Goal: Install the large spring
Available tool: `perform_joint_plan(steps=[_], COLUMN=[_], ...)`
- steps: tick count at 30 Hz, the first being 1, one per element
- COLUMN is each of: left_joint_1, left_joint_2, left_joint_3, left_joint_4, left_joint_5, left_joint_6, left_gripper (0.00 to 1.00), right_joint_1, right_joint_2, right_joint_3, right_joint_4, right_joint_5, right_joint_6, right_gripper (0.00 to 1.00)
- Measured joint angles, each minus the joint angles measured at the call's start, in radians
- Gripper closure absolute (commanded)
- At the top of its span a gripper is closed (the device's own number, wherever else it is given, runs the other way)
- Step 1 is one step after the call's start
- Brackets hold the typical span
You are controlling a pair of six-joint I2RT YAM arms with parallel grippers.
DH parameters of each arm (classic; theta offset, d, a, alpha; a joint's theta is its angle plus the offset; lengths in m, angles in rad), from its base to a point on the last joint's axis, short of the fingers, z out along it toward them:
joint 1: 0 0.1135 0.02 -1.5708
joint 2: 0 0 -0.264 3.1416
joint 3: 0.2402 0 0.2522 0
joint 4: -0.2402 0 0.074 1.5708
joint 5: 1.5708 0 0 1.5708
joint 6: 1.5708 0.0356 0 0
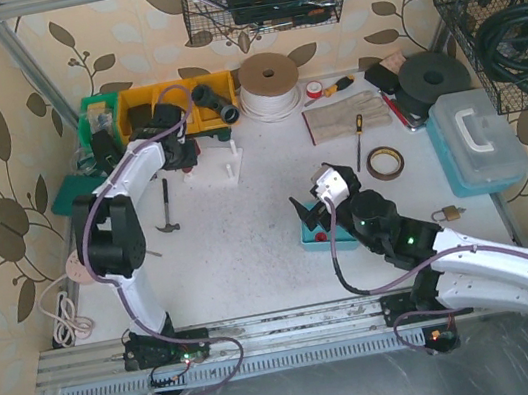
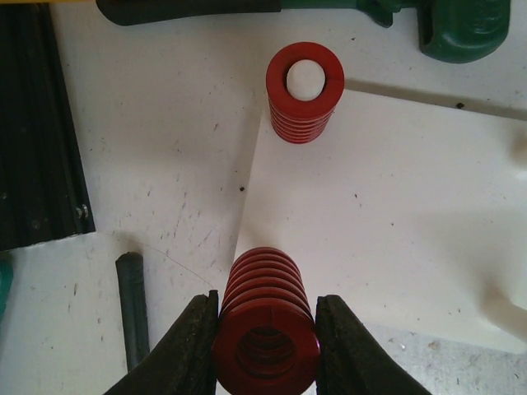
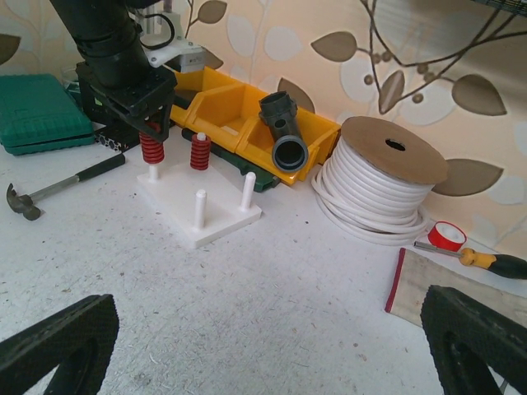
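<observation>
Your left gripper (image 2: 265, 350) clamps the large spring (image 2: 265, 325) over the white base's (image 2: 395, 214) left edge, with the hammer handle (image 2: 132, 309) close on its left. Your right gripper (image 3: 268, 341) stands wide apart, well away from the base.

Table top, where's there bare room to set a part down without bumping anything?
The widest bare patch is mid-table, bordered by the white peg base, the hammer and the teal tray. It is crowded along the back by the yellow bins and cable spool, and at right by the blue toolbox.
</observation>
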Motion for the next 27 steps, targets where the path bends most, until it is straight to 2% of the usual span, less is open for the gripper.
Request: perform_joint_plan(steps=[4,6,10,18,19,24,27], left_joint_1=[0.0,0.005,0.011,0.013,0.013,0.013,0.013], left_joint_2=[0.027,0.036,0.053,0.06,0.057,-0.021,-0.135], left_joint_3=[0.006,0.008,0.01,0.019,0.019,-0.012,-0.085], left_joint_4=[-0.001,0.0,0.0,-0.006,-0.007,0.004,0.032], left_joint_5=[0.001,0.002,0.006,0.019,0.019,0.023,0.044], left_joint_6=[0.0,0.0,-0.001,-0.005,-0.005,-0.01,-0.029], left_gripper=[0.96,0.89,0.67,0.52,0.45,0.35,0.28], right_joint_1=[0.0,0.0,-0.001,-0.005,-0.006,-0.028,-0.047], right_joint_2=[0.0,0.0,0.001,0.021,0.023,0.026,0.051], right_joint_3=[0.0,0.0,0.0,0.0,0.0,0.006,0.063], right_joint_4=[0.0,0.0,-0.001,-0.007,-0.008,-0.05,-0.174], right_joint_5=[0.0,0.0,0.0,0.0,0.0,0.008,0.019], right_joint_6=[0.0,0.0,0.0,0.001,0.004,0.062,0.17], right_gripper=[0.02,0.02,0.02,0.02,0.02,0.03,0.04])
